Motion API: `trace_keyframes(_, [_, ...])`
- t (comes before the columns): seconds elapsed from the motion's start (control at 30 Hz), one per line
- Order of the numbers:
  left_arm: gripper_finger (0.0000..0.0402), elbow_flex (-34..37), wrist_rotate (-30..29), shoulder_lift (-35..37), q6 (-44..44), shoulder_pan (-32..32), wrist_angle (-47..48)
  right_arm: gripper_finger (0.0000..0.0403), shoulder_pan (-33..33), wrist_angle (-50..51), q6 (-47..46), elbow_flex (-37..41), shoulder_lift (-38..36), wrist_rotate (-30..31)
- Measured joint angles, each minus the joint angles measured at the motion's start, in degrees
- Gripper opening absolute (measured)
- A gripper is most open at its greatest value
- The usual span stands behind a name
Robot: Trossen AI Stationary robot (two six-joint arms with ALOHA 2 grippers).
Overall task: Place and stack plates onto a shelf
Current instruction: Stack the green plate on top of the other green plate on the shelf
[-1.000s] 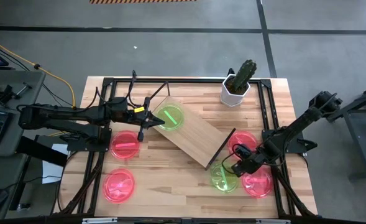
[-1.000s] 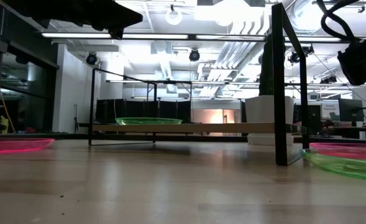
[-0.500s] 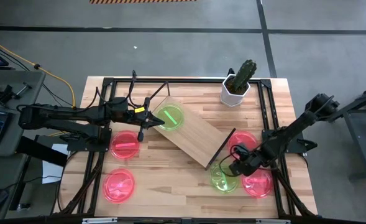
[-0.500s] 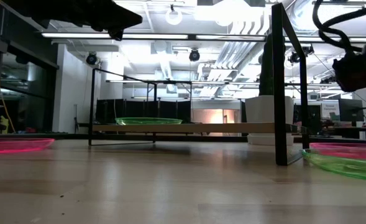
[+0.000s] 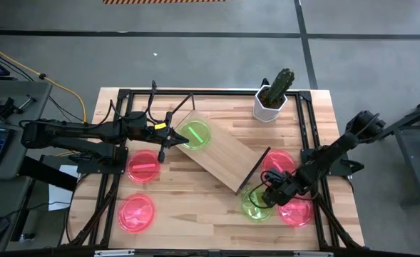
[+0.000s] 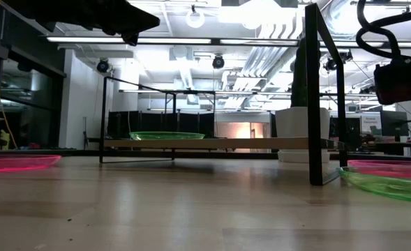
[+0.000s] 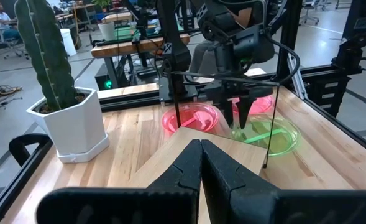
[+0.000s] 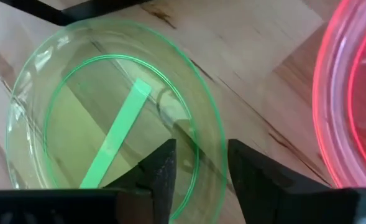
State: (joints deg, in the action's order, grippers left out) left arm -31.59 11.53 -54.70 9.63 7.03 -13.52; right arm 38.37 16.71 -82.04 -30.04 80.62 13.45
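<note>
My right jaws (image 5: 265, 200) stand apart over the near rim of a small round translucent green plastic plate (image 8: 111, 118), one finger (image 8: 160, 169) inside the rim and the other (image 8: 257, 168) just outside it; whether either finger touches the plastic I cannot tell. That green plate lies flat on the light wooden worktop (image 5: 195, 203), just off the low corner of the shelf (image 5: 220, 153), a rectangular light wooden board on a thin dark wire frame that sits askew across the middle of the worktop. A straight green bar shows inside the plate. Just beside it, toward the worktop's right edge, lies a pink-red translucent plate (image 5: 295, 209), and another pink-red plate (image 5: 278, 163) lies a little farther back, near the shelf's dark end frame. My left jaws (image 5: 164, 137) are pressed together with nothing between them, hanging at the shelf's upper left corner, just beside a second bright green plate (image 5: 195, 133) that rests on the board there. Off the shelf on the left side of the worktop lie two more pink-red plates, one (image 5: 144, 166) near my left arm and one (image 5: 137, 212) closer to the front edge. A green cactus in a white angular pot (image 5: 270, 100) stands at the back of the worktop, well apart from all the plates.
</note>
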Motion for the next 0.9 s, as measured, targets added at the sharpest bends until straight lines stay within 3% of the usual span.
trace_keyframes(0.4, [0.0000, 0.00, 0.00, 0.00, 0.00, 0.00, 0.33, 0.0007, 2.43, -1.62, 0.46, 0.00, 2.58, 3.68])
trace_keyframes(0.63, [0.0000, 0.00, 0.00, 0.00, 0.03, 0.00, -0.04, 0.0002, 3.96, -1.90, 0.85, 0.10, 1.34, 3.18])
trace_keyframes(0.9, [0.0000, 0.00, 0.00, 0.00, 0.98, 0.00, -0.12, 0.0000, 4.77, -8.10, 1.55, 0.26, -5.31, -3.63])
